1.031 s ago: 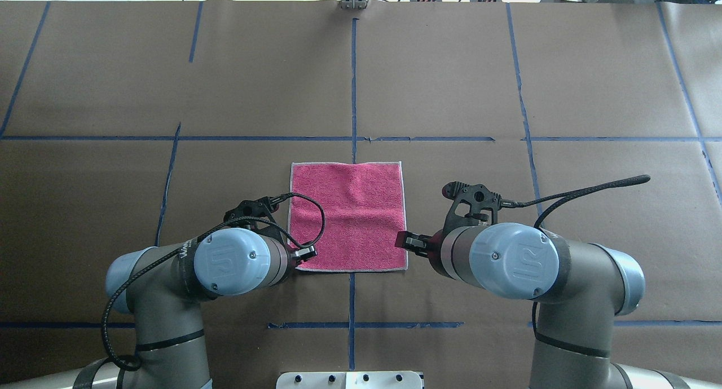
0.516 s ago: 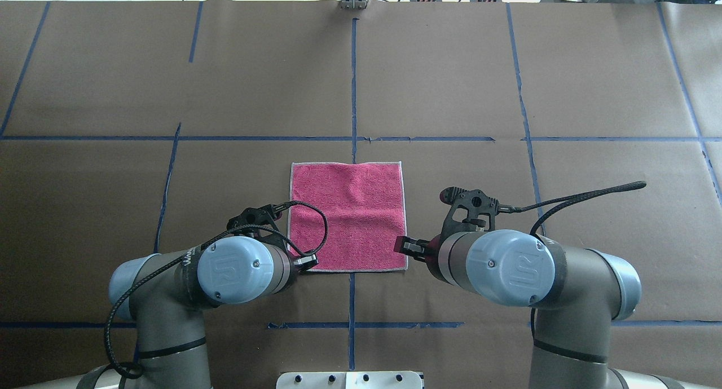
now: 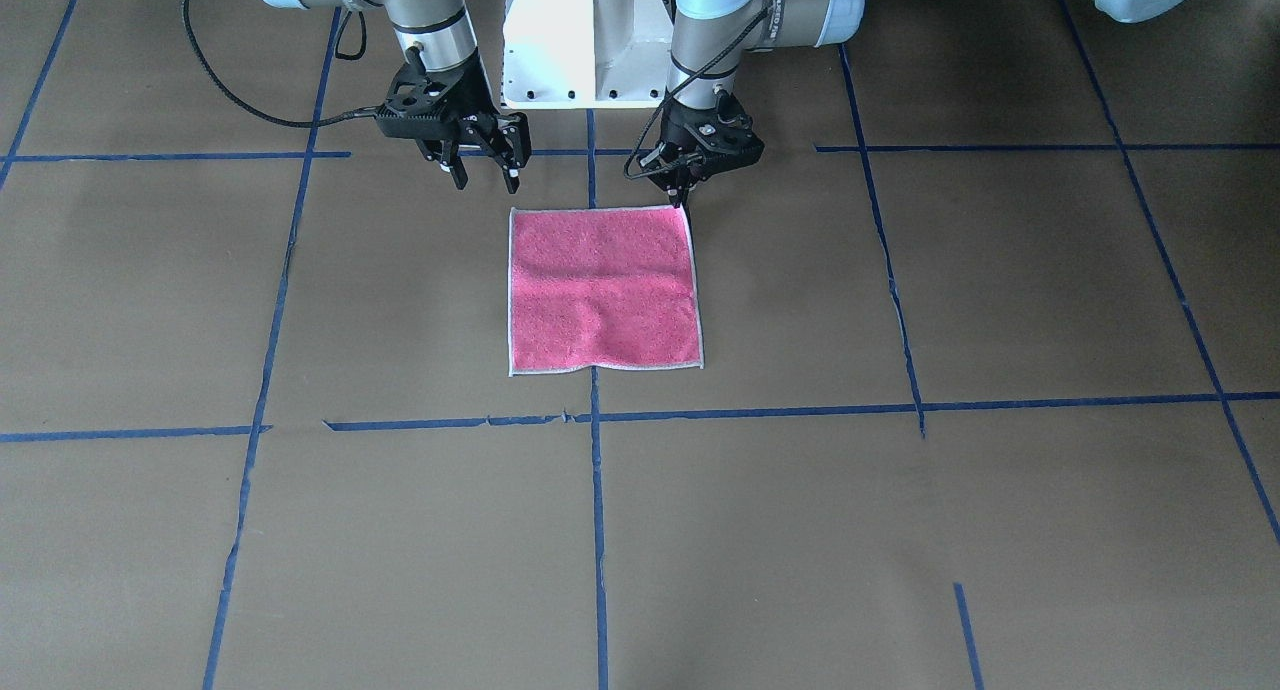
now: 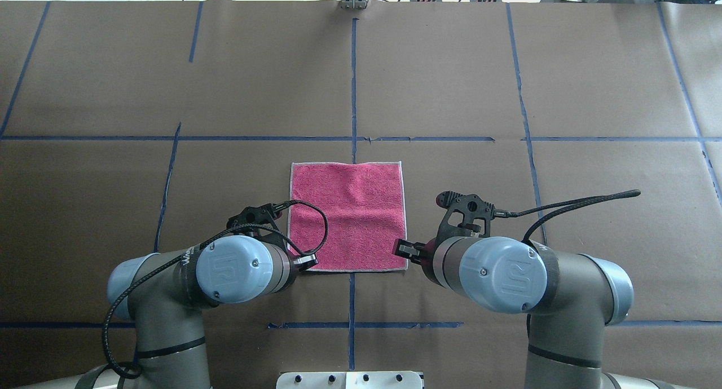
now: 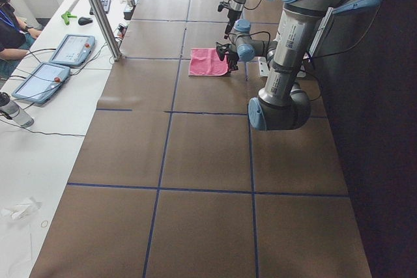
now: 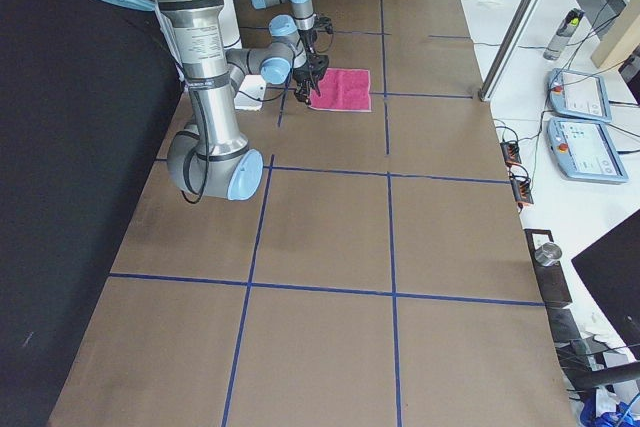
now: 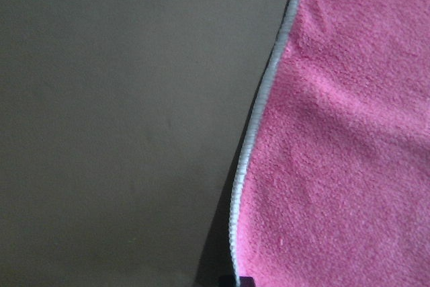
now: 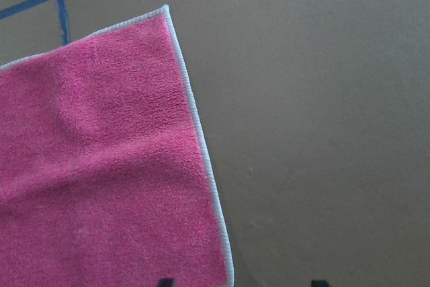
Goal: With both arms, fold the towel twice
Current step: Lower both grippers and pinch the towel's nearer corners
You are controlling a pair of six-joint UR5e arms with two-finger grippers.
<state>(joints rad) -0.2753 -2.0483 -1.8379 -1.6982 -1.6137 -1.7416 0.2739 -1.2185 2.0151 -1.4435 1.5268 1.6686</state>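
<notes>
While the towel (image 4: 347, 217) lies flat and pink face up on the worktop (image 4: 451, 67), just ahead of the robot base, both arms sit at its near corners. That suits a first fold away from the robot.

The left pincer (image 3: 686, 198) looks clenched on the near-left corner. Its fingers are drawn to a point on the edging, and the left wrist view shows shadow under that edge, so it is likely raised a bit.

The right pincer (image 3: 485, 178) is released, jaws spread, and seems clear of the cloth. In the right wrist view its tips straddle the right edging close to the near-right corner.

Judged step: grasping, with the left done and the right not yet. No fold has been made. Matching corner holds keep the near edge straight when carried far. A grip off the corner would probably skew the fold.
</notes>
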